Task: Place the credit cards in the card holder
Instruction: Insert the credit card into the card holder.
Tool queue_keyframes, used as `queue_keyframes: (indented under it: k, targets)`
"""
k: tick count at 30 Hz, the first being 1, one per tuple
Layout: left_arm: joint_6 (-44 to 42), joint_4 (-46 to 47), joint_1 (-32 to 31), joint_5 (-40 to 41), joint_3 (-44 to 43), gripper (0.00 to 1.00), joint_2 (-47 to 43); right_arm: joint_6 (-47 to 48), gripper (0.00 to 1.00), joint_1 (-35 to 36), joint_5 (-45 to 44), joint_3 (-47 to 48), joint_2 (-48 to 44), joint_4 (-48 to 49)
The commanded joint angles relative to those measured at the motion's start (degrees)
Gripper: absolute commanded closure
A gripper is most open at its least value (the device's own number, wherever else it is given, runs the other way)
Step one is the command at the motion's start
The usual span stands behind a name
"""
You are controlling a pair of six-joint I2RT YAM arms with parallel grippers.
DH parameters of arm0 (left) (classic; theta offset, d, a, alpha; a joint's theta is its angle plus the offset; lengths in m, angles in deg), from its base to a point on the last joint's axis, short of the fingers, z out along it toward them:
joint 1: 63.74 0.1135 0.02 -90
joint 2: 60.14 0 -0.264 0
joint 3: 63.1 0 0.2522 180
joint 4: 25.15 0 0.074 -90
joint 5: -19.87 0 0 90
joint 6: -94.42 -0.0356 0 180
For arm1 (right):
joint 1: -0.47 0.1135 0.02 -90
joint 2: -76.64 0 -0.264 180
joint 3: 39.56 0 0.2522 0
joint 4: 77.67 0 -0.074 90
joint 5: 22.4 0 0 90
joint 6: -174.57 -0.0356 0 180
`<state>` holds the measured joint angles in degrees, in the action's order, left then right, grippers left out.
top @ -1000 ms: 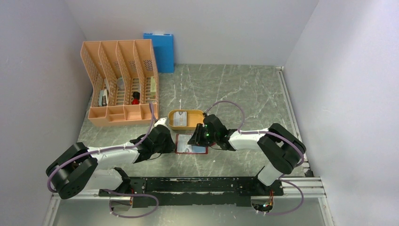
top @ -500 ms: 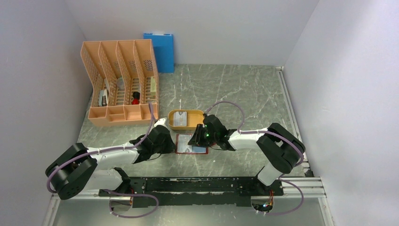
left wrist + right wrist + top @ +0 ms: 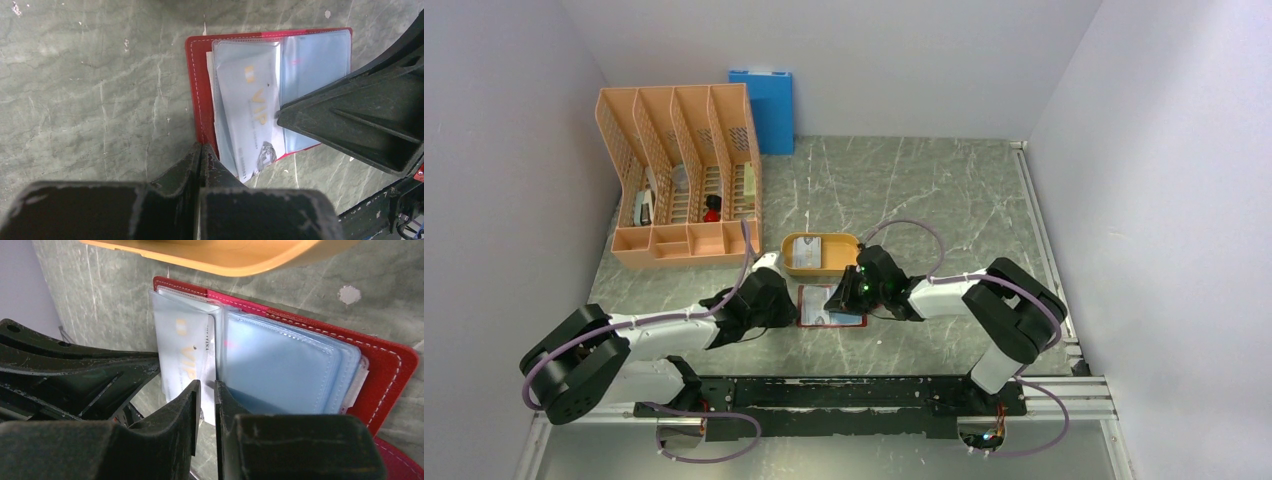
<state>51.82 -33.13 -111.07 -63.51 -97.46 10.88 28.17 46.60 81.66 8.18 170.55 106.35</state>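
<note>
The card holder [image 3: 829, 310] lies open on the table, dark red [image 3: 196, 90] with pale blue pockets [image 3: 280, 365]. A whitish credit card [image 3: 250, 110] marked VIP sits partly inside the left pocket [image 3: 177, 360], its near end sticking out past the holder's edge. My left gripper [image 3: 201, 149] is shut, tips pressing on the holder's near left corner. My right gripper [image 3: 207, 385] hovers at the card's right edge beside the middle fold, jaws a narrow gap apart with nothing clearly pinched. Another credit card [image 3: 807, 250] lies in the orange tray [image 3: 788, 256].
The orange tray [image 3: 215, 257] sits just behind the holder. A peach file organizer [image 3: 679, 180] stands at the back left, with a blue folder [image 3: 762, 108] against the rear wall. A black rail [image 3: 864, 395] runs along the near edge.
The right gripper's jaws have narrowed over the card. Both arms and the holder have stayed almost in place.
</note>
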Motion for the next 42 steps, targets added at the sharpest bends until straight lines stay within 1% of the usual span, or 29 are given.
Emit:
queue_keyframes:
  k: [1, 7, 14, 20, 23, 24, 26, 29, 33, 36, 42]
  targets:
    - [0.61, 0.20, -1.39, -1.30, 0.69, 0.95, 0.30, -1.68, 0.81, 0.01, 0.57, -1.11, 1.36, 2.14]
    - [0.85, -0.40, -1.40, -0.68, 0.82, 0.95, -0.01, -2.46, 0.83, 0.01, 0.33, -1.83, 0.63, 2.05]
    - [1.41, -2.93, -1.44, 1.80, 0.86, 0.95, -2.20, 2.03, 0.89, 0.01, -3.37, 0.30, -1.11, -6.91]
    - [2.16, -7.97, -1.45, 5.41, 0.40, 0.95, -6.91, 7.24, 0.89, 0.10, -5.28, 1.04, -1.40, -11.88]
    - [1.88, -8.60, -1.45, 5.81, 0.39, 0.85, -9.52, 9.64, 0.88, 0.35, -6.01, 1.24, -1.76, -13.78]
    - [1.60, -7.86, -1.45, 5.32, 0.45, 0.80, -10.22, 10.32, 0.87, 0.63, -6.51, 1.20, -2.22, -14.41]
    - [0.69, -4.63, -1.34, 2.96, 0.86, 0.71, -11.17, 11.55, 0.85, 1.16, -7.44, 1.13, -3.55, -15.74]
    - [-0.59, 1.10, -1.35, -1.13, 1.05, 0.62, -10.50, 12.91, 0.79, 1.67, -8.27, 1.09, -5.65, -17.44]
    - [-1.67, 3.82, -1.36, -4.36, -1.37, 0.58, -5.77, 13.15, 0.73, 1.77, -9.04, 0.91, -8.54, -19.35]
    - [-2.01, 4.37, -1.32, -4.89, -3.01, 0.58, -2.37, 13.06, 0.72, 1.77, -9.84, 1.60, -10.49, -21.04]
    - [-2.20, 5.99, -1.14, -5.70, -5.21, 0.56, 0.39, 12.00, 0.71, 1.81, -13.51, 1.73, -16.40, -23.57]
